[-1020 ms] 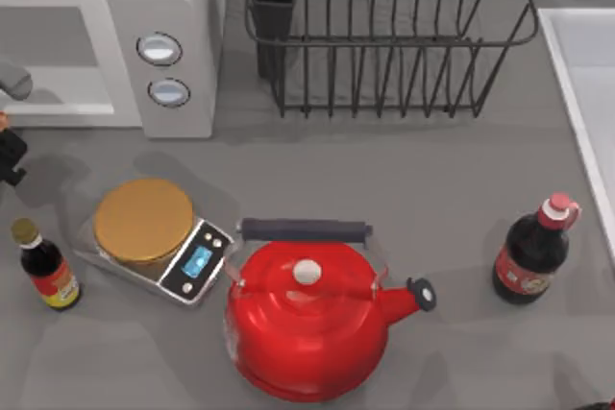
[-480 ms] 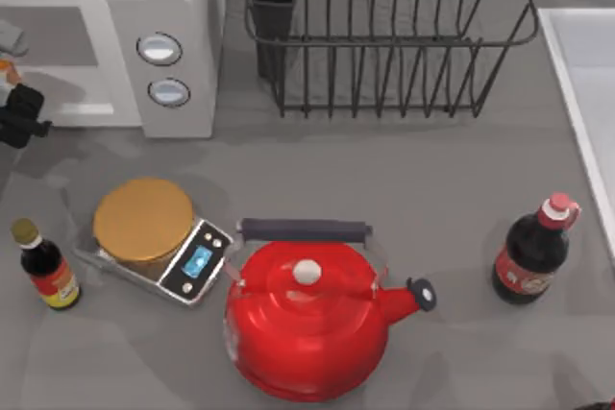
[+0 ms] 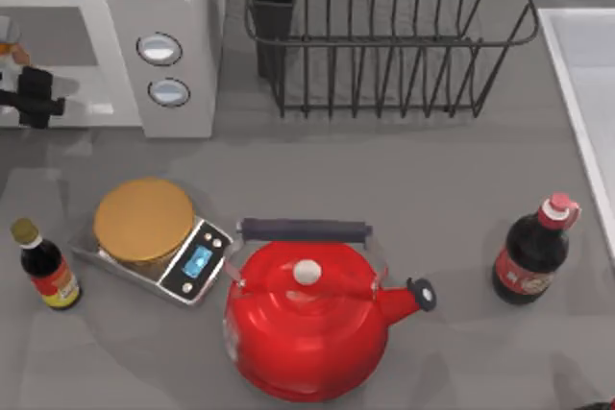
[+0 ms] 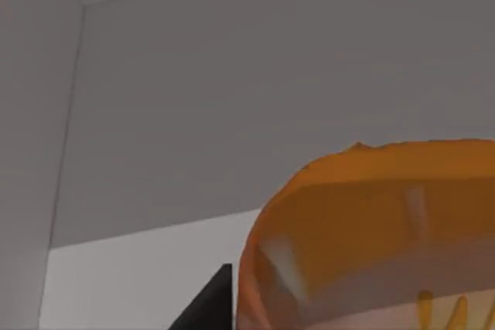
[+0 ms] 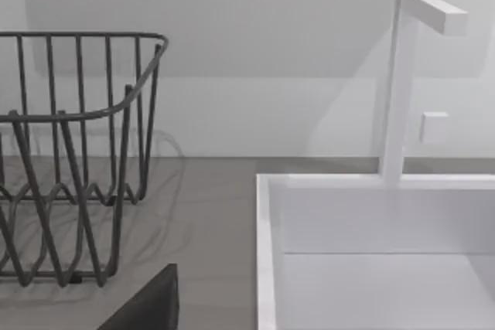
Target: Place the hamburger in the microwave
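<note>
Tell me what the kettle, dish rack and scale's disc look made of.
Kettle: glossy red enamel or painted metal, judging by its sheen, with a dark matte handle. Dish rack: thin black wire, probably coated metal. Scale: its disc looks like matte golden-orange brushed metal, though plastic is possible.

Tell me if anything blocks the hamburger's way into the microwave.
Nothing visible does. The left gripper holds the hamburger at the mouth of the microwave, and the left wrist view shows bare grey cavity walls ahead.

The hamburger (image 4: 371, 237) close before the microwave (image 4: 232, 98) cavity wall
</note>
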Controlling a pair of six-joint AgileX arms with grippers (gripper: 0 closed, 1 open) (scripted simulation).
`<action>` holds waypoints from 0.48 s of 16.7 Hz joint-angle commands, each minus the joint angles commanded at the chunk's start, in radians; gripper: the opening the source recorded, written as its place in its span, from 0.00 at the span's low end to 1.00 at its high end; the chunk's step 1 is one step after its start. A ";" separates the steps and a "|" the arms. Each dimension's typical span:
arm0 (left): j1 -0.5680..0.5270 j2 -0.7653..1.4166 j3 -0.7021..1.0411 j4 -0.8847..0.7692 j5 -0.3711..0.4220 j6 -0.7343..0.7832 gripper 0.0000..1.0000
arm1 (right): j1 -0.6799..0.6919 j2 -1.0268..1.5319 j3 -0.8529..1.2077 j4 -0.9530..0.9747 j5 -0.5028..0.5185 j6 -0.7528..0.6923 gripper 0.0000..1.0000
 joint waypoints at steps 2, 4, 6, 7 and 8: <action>-0.002 0.034 -0.011 0.109 0.012 -0.076 0.00 | 0.000 0.000 0.000 0.000 0.000 0.000 1.00; -0.006 0.070 -0.024 0.216 0.023 -0.157 0.00 | 0.000 0.000 0.000 0.000 0.000 0.000 1.00; -0.011 0.091 -0.044 0.292 0.032 -0.216 0.00 | 0.000 0.000 0.000 0.000 0.000 0.000 1.00; -0.014 0.094 -0.052 0.313 0.035 -0.233 0.00 | 0.000 0.000 0.000 0.000 0.000 0.000 1.00; -0.016 0.096 -0.058 0.327 0.036 -0.245 0.00 | 0.000 0.000 0.000 0.000 0.000 0.000 1.00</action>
